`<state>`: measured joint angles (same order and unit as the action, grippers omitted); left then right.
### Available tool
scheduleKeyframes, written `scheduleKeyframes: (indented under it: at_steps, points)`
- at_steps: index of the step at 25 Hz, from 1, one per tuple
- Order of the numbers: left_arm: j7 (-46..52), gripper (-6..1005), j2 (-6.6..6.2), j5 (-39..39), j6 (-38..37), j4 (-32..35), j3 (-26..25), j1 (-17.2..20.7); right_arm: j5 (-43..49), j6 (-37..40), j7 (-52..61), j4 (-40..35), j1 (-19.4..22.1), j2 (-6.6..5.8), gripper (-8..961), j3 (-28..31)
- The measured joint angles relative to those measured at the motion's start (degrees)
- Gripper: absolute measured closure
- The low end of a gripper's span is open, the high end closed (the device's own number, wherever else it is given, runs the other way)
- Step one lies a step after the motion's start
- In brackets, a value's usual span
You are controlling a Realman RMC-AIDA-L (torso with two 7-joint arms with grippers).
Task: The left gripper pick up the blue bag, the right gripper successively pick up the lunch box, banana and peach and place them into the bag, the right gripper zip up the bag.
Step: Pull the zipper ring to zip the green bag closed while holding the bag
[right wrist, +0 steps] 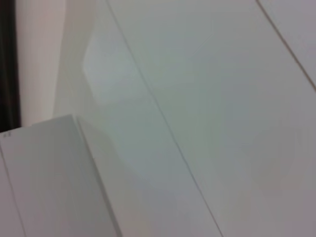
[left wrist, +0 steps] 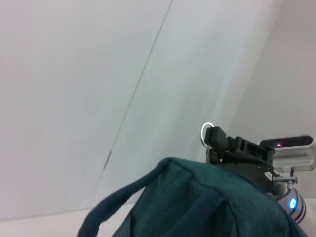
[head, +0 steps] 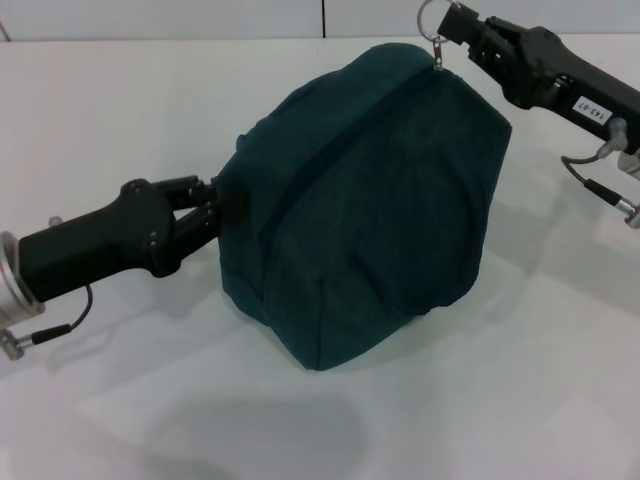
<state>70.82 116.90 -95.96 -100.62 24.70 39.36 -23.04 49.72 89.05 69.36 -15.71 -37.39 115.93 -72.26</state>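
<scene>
The table (head: 90, 120) is a plain white surface, and the blue bag (head: 370, 210) sits near its middle as a bulging dome, the zipper seam running up over it from the near lower left to the far upper right. That seam line is the bag's long axis, and the zip's end points toward the far right corner. Along the visible seam the zipper looks shut, so the zipping step appears finished or at its very end. No lunch box, banana or peach shows anywhere on the table; judging by the swollen shape, all 3 are probably inside, though that cannot be seen.

The left gripper (head: 205, 215) comes in from the near left and its jaws pinch the bag's fabric at the left side, steadying it. The right gripper (head: 452, 25) reaches in from the far right at the bag's top end, jaws pressed together on the ring zipper pull (head: 430, 15), which stands just above the fabric. In the left wrist view 1 padded handle (left wrist: 118, 200) droops along the bag. What remains, seemingly, is letting go.
</scene>
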Motion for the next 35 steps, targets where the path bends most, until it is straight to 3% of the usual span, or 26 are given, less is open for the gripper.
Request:
scheduleKeyframes:
  at_steps: [6,11,14,19,26,30,35]
  points:
    - [-0.76,805,1.88,2.72,2.70,5.50,-0.06,1.18,-2.75,-0.92,3.08,0.90,0.52,0.06,939,0.10]
    - [3.62,581,2.16,2.05,3.04,15.13,0.42,0.80,-3.40,-1.85,3.70,0.97,0.60,0.15,938,0.11]
    - [10.72,442,2.27,0.08,3.03,25.91,1.45,-0.56,-4.38,-2.11,4.01,1.96,0.65,0.23,938,0.10]
    - [31.23,274,2.36,-5.49,4.31,45.24,7.29,-4.93,-6.07,-2.13,4.56,3.24,0.65,0.26,938,-0.12]
    - [61.76,121,2.39,-18.17,4.88,68.21,22.61,-11.34,-6.59,-2.13,5.75,3.65,0.40,0.26,937,-0.11]
    - [74.65,109,2.53,-23.03,5.12,75.87,29.22,-12.77,-7.03,-2.11,5.83,3.64,0.22,0.26,937,-0.36]
    - [84.16,113,2.58,-25.45,5.12,79.27,34.68,-13.44,-7.03,-1.95,5.94,3.59,0.11,0.26,937,-0.61]
